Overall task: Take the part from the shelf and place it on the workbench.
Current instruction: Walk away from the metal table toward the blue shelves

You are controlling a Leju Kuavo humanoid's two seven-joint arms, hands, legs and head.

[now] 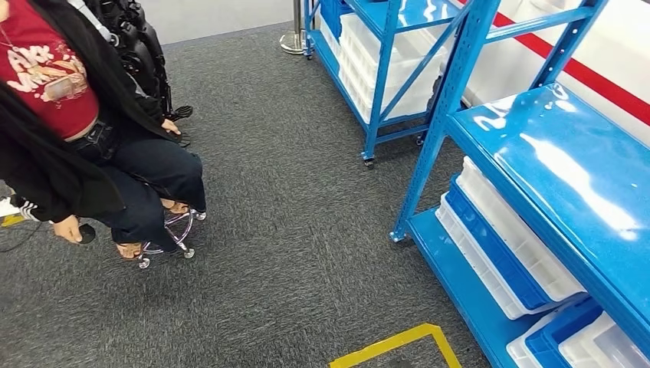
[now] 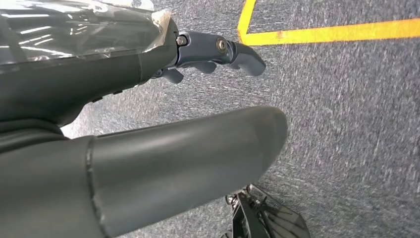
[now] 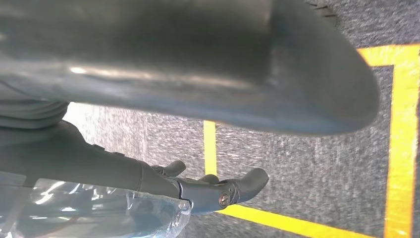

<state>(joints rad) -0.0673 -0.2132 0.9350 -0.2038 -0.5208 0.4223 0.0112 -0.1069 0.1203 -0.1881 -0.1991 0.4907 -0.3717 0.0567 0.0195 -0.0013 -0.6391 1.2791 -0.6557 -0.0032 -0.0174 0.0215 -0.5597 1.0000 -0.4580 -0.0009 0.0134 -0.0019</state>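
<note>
A blue metal shelf (image 1: 552,161) stands at the right of the head view, its top level bare and glossy. White and blue bins (image 1: 506,253) sit on its lower level, and I cannot tell what lies in them. A second blue shelf (image 1: 383,54) with white bins stands farther back. My left hand (image 2: 148,69) hangs above the grey carpet, its fingers (image 2: 223,49) stretched out and apart from the thick thumb (image 2: 198,148), holding nothing. My right hand (image 3: 148,178) hangs the same way, its fingers (image 3: 237,188) extended and empty.
A person (image 1: 84,138) in a black jacket and red top sits on a chrome stool (image 1: 172,234) at the left. Yellow tape (image 1: 398,345) marks a box on the carpet near my feet. A chrome post base (image 1: 293,42) stands by the far shelf.
</note>
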